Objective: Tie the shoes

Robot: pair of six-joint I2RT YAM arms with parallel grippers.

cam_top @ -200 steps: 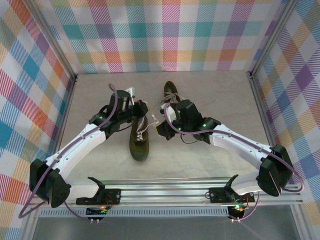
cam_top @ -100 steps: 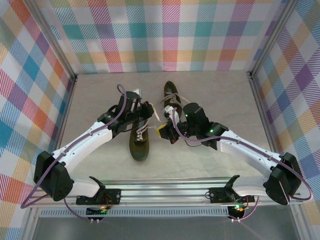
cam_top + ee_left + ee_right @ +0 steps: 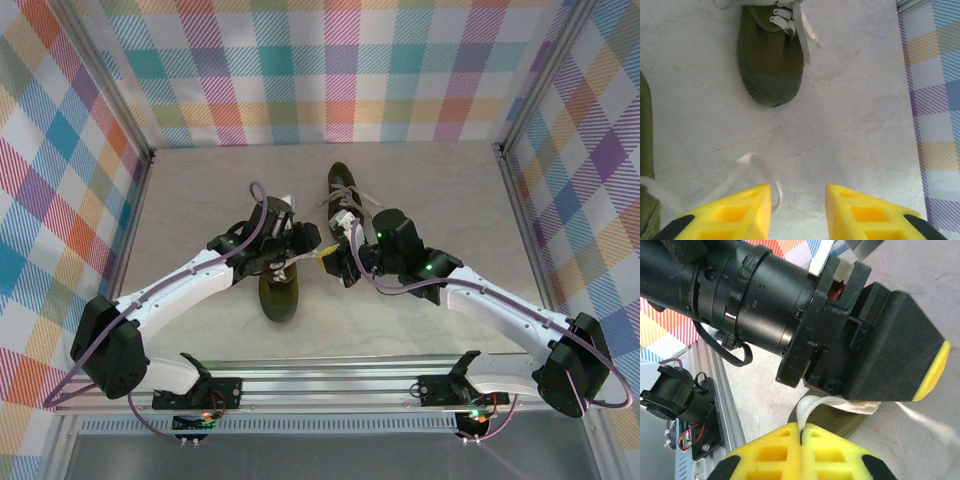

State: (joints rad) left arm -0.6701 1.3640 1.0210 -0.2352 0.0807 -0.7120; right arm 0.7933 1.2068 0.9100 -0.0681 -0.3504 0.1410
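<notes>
Your right jaws are clamped shut on a lace (image 3: pixel 810 406), pinched right at the tips. Your left jaws stand parted with nothing between them. A slack loop (image 3: pixel 747 161) is falling through the air just off their left finger. One shoe (image 3: pixel 771 65) sits ahead of those jaws, toe toward them, laces loose, and the second shoe (image 3: pixel 645 150) is hard to their left. No knot, no bow anywhere. By my read the tying has barely begun, with both shoes left to do.
</notes>
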